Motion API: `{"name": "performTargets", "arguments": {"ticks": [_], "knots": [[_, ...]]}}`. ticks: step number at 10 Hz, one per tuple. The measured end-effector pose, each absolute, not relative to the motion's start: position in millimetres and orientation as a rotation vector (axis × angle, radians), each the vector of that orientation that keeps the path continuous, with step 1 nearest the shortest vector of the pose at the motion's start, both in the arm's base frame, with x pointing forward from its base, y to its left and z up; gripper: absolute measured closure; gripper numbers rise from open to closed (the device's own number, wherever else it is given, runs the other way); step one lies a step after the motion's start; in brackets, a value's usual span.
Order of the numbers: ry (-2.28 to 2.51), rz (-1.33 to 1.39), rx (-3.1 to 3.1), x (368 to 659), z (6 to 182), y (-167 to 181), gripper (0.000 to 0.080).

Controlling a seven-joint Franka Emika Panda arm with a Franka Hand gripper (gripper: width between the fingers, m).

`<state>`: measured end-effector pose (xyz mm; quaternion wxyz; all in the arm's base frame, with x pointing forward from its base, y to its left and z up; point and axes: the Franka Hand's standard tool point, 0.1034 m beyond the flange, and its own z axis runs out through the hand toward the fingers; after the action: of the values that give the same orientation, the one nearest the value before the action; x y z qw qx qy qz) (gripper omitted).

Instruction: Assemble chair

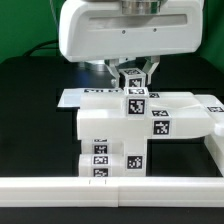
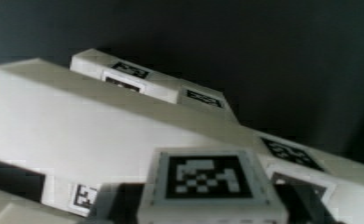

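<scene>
The partly joined chair (image 1: 105,125) is a blocky white piece with several black-and-white tags, standing in the middle of the black table. My gripper (image 1: 136,73) is right above it and is shut on a white tagged block (image 1: 135,84), which stands upright on top of the chair. In the wrist view the block (image 2: 204,178) sits between my two dark fingers (image 2: 296,196), with its square tag facing the camera. My gripper (image 2: 205,205) is just over a large flat white face of the chair (image 2: 90,115). How the block meets the chair below is hidden.
A long plain white rail (image 1: 110,187) runs along the front of the table. The marker board (image 1: 72,97) lies flat behind the chair at the exterior view's left; its tags also show in the wrist view (image 2: 200,96). A chair part reaches out to the exterior view's right (image 1: 212,108).
</scene>
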<state>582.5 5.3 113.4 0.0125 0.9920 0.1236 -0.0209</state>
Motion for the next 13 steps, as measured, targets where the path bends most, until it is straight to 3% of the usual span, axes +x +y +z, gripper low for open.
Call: {"name": "performTargets", "arguments": {"ticks": [4, 13], "knots": [[-0.193, -0.056, 3.115, 582.7, 113.0, 5.5, 0.0528], [-0.967, -0.054, 2.981, 582.8, 113.0, 8.0, 0.0528]]}}
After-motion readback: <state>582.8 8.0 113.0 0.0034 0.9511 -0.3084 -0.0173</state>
